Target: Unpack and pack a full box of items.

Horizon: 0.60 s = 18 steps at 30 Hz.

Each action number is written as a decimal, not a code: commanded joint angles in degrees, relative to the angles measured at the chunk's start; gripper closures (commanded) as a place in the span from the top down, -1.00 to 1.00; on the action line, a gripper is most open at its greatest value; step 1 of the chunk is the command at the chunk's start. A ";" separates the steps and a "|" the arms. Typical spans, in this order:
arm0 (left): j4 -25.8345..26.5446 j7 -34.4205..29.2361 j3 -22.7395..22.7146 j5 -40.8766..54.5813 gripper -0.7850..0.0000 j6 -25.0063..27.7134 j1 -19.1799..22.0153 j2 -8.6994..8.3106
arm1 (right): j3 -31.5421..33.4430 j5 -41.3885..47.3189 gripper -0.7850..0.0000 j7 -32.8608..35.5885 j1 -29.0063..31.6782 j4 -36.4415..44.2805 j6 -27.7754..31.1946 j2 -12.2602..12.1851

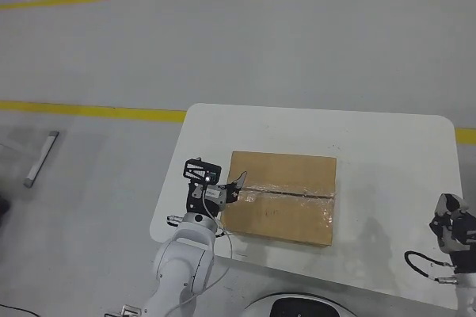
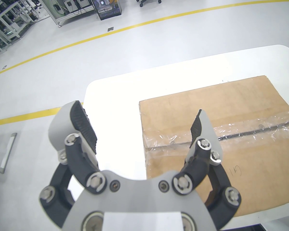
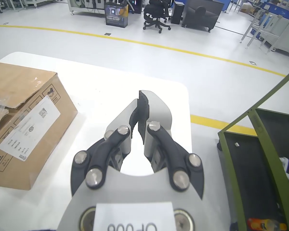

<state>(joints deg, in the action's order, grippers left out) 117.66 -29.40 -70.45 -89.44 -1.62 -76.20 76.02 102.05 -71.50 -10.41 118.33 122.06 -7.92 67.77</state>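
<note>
A closed cardboard box (image 1: 283,196) lies in the middle of the white table (image 1: 380,143), its flaps meeting at a seam under clear tape (image 2: 250,131). My left gripper (image 1: 219,188) hovers at the box's left end, open, one finger over the cardboard and the other over bare table (image 2: 141,121). The box (image 2: 231,111) has a handwritten mark on its near flap. My right gripper (image 3: 141,111) is shut on nothing, above the table's right part and well apart from the box (image 3: 26,111), whose end face carries a white label. In the top view the right gripper (image 1: 451,214) sits at the table's right edge.
A green-framed cart with black trays (image 3: 262,150) stands just off the table's right side, holding a few small items. A yellow floor line (image 1: 79,109) runs behind the table. Bare table surface surrounds the box on all sides.
</note>
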 commanded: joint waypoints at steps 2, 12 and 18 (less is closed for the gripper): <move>0.00 0.00 0.00 0.00 1.00 0.00 0.00 0.00 | 0.00 0.00 -1.00 0.01 0.00 0.00 -0.02 0.00; 0.00 0.00 0.00 0.00 1.00 0.00 0.00 0.00 | 0.00 0.00 -1.00 0.01 0.00 0.00 -0.02 0.00; -0.16 0.66 -0.33 1.21 1.00 0.22 -0.29 0.02 | 0.00 0.00 -1.00 0.01 0.00 0.00 -0.02 0.00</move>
<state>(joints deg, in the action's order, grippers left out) 117.61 -29.13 -70.56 -89.09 -1.53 -76.32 76.02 102.05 -71.50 -10.40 118.33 122.06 -7.94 67.77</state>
